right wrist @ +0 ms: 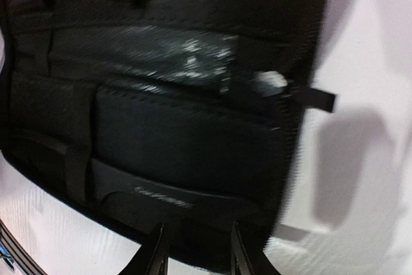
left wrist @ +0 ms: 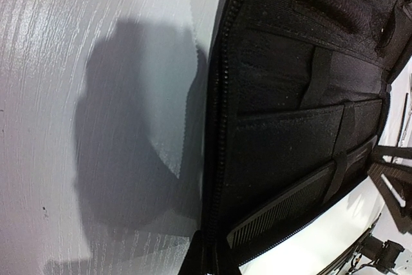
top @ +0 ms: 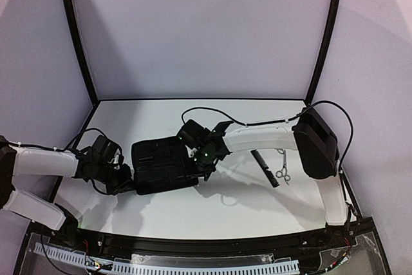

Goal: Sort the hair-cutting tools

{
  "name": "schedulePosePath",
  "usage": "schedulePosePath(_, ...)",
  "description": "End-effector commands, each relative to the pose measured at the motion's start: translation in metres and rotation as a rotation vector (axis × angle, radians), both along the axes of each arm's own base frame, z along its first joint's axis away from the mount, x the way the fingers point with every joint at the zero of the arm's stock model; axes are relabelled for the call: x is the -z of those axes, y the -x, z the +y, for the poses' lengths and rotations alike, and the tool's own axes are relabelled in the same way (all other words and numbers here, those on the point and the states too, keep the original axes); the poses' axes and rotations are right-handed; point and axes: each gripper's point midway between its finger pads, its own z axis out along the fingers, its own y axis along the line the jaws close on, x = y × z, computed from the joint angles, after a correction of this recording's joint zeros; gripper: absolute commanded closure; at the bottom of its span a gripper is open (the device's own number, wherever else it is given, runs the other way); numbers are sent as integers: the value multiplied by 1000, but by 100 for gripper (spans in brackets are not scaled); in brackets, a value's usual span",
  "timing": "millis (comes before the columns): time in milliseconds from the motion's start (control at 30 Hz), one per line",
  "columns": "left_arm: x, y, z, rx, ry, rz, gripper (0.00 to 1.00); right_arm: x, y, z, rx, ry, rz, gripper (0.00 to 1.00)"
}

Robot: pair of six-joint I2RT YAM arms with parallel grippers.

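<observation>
Right gripper (right wrist: 196, 256) at frame bottom: fingers parted, straddling the zip case (right wrist: 161, 127) at its lower edge. Left gripper (top: 121, 177) pressed together at the case's left edge. Strapped comb (left wrist: 290, 207) sits inside the case. Loose comb (top: 265, 167) and scissors (top: 282, 165) lie right of centre. Bare table (top: 141, 117) beside the case.

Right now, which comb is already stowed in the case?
The strapped comb, tucked inside the case; the loose comb lies on the table beside the scissors.
</observation>
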Motion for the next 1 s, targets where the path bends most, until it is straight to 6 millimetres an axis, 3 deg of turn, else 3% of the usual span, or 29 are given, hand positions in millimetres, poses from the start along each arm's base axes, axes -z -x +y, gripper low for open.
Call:
schedulePosePath(0, 0, 8, 1, 10, 3, 12, 99, 17, 21, 8, -63, 17, 37, 67)
schedulePosePath(200, -1, 5, 9, -20, -46, 18, 99, 2, 19, 11, -79, -6, 8, 67)
schedulePosePath(367, -20, 0, 23, -48, -121, -16, 97, -48, 1, 14, -100, -27, -121, 65)
schedulePosePath(467, -45, -7, 29, -61, -146, -80, 84, -90, -6, 12, -114, -65, -203, 60)
schedulePosePath(567, -76, -14, 36, -79, -169, -161, 70, -118, -13, -1, -98, -92, -247, 52)
schedulePosePath(667, -111, -18, 44, -99, -181, -254, 51, -136, -20, -25, -60, -117, -264, 44)
schedulePosePath(800, -141, -16, 59, -133, -211, -333, 9, -142, -30, -70, 10, -117, -269, 28)
schedulePosePath(933, -152, -4, 73, -168, -231, -352, 1, -128, -49, -140, 108, -64, -247, 3)
schedulePosePath(967, -153, 0, 77, -181, -234, -352, 1, -120, -54, -159, 132, -44, -233, 1)
